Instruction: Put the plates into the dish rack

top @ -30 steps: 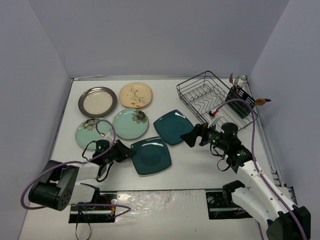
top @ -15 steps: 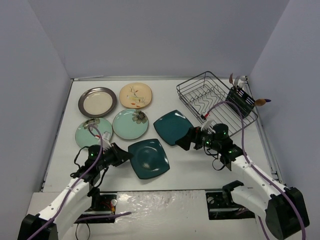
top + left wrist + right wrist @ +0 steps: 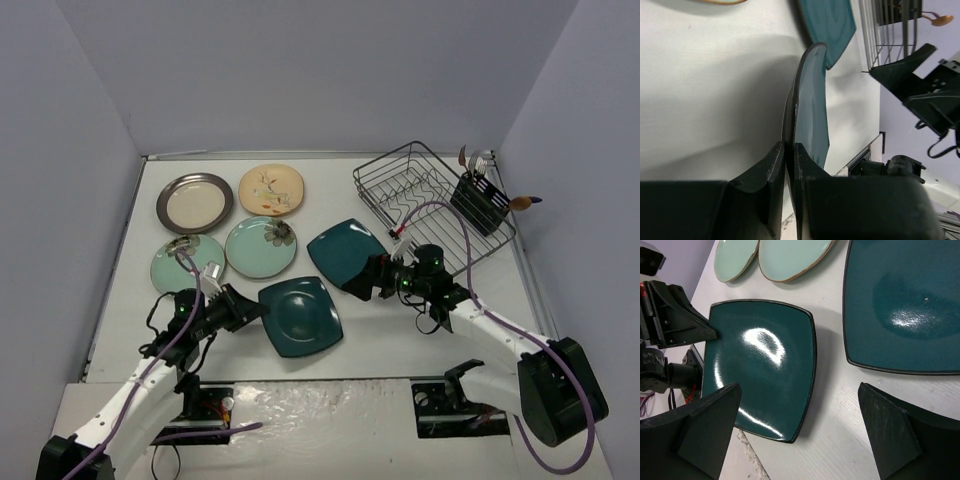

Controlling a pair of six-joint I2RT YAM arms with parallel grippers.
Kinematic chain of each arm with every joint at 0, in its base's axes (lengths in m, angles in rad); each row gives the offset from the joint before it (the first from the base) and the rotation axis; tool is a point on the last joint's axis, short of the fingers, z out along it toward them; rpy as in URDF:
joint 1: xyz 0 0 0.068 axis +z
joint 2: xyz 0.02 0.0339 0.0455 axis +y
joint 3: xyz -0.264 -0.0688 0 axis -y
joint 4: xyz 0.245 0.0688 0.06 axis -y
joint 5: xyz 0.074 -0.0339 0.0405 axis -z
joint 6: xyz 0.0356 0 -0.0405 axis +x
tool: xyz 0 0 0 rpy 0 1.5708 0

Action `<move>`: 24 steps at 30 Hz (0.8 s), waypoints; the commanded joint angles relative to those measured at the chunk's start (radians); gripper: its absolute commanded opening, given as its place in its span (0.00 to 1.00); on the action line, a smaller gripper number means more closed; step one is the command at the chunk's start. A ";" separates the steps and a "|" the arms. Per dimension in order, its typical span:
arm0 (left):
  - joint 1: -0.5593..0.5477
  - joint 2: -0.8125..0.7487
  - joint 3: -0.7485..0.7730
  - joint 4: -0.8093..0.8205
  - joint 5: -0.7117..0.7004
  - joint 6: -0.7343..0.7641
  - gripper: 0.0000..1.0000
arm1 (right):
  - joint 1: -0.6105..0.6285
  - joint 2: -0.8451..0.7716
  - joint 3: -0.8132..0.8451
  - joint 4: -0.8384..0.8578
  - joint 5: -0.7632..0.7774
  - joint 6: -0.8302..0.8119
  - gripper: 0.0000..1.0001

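My left gripper point(image 3: 250, 310) is shut on the left rim of a dark teal square plate point(image 3: 300, 317). In the left wrist view this plate point(image 3: 812, 110) shows edge-on between the fingers point(image 3: 772, 170) and casts a shadow on the table. My right gripper point(image 3: 362, 278) stands open just right of it. Its wide jaws frame the plate's right edge point(image 3: 812, 355) without touching it. A second teal plate point(image 3: 347, 253) lies flat behind. Two mint plates point(image 3: 261, 247) point(image 3: 185, 263), a cream floral plate point(image 3: 271, 190) and a grey-rimmed plate point(image 3: 194, 203) lie at the back left. The dish rack point(image 3: 420, 195) holds no plates.
A black cutlery caddy point(image 3: 478, 205) with utensils sits at the rack's right end. Pale grey walls close in the table on three sides. The right arm's cable loops over the rack's near side.
My right gripper has moved left, toward the held teal plate. The left arm has shifted and the left gripper has closed fully on the plate's rim.
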 commanded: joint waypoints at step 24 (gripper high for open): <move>-0.004 -0.074 0.231 0.318 0.132 -0.182 0.00 | 0.115 0.214 0.161 0.310 -0.283 0.064 0.95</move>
